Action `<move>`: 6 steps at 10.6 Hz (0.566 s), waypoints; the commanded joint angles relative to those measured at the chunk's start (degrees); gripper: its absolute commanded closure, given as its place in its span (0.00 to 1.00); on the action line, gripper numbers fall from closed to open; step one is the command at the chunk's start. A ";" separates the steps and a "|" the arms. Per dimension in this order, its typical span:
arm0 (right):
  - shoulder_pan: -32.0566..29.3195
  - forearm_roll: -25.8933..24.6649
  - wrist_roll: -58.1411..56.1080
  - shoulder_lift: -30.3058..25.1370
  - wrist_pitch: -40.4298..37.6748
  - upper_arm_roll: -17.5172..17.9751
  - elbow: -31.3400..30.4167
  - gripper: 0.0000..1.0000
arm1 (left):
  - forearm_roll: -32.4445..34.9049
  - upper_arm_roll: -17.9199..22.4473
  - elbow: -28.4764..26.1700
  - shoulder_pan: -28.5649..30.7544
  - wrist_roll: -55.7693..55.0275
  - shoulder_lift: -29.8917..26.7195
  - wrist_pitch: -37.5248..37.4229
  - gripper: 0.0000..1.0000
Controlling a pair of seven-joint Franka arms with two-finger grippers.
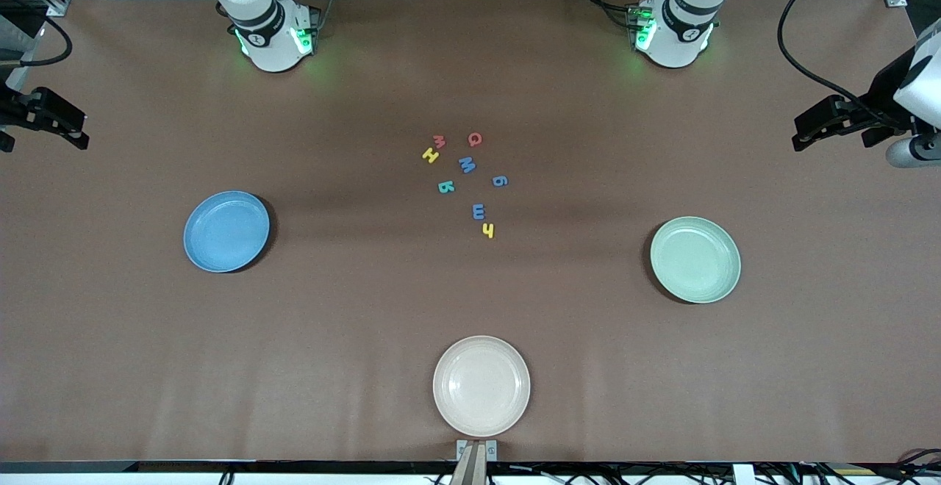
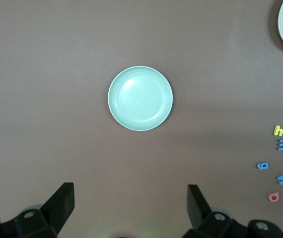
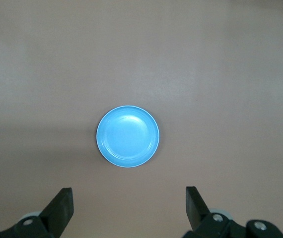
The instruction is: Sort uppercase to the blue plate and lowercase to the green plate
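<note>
Front view: the eight letters lie scattered just above the frame's centre on the brown counter [image 1: 470,66], between the two arm bases. The uppercase ones, yellow H [image 1: 431,155], red Q [image 1: 475,139], blue M [image 1: 467,165] and teal B [image 1: 445,187], sit mostly higher in the frame. Among them are the lowercase red m [image 1: 439,141], blue g [image 1: 499,181], blue comb-shaped letter [image 1: 478,212] and yellow h [image 1: 488,231]. The blue plate [image 1: 226,231] lies at mid-left and the green plate [image 1: 695,259] at mid-right, both bare. The left tool [image 1: 834,123] hangs at the right edge, the right tool [image 1: 48,119] at the left edge, both well apart from the cluster; neither is clearly nearer, I judge.

Left wrist view: the tool's fingers [image 2: 62,203] are spread wide with nothing between them; the green plate [image 2: 140,98] is centred and the letters sit at the lower right edge.

Right wrist view: the fingers [image 3: 61,206] gape, holding nothing, over bare counter; the blue plate [image 3: 127,136] is centred.
</note>
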 commanded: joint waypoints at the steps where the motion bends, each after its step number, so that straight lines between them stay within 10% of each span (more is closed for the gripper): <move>1: -0.20 -0.61 -0.48 0.68 -0.94 0.18 1.40 0.00 | -0.69 0.21 0.40 0.08 1.12 -0.66 -1.07 0.00; 6: -0.28 -0.70 -0.48 0.68 -0.94 0.18 1.40 0.00 | -0.69 -0.14 0.40 -0.01 1.20 -0.58 -1.07 0.00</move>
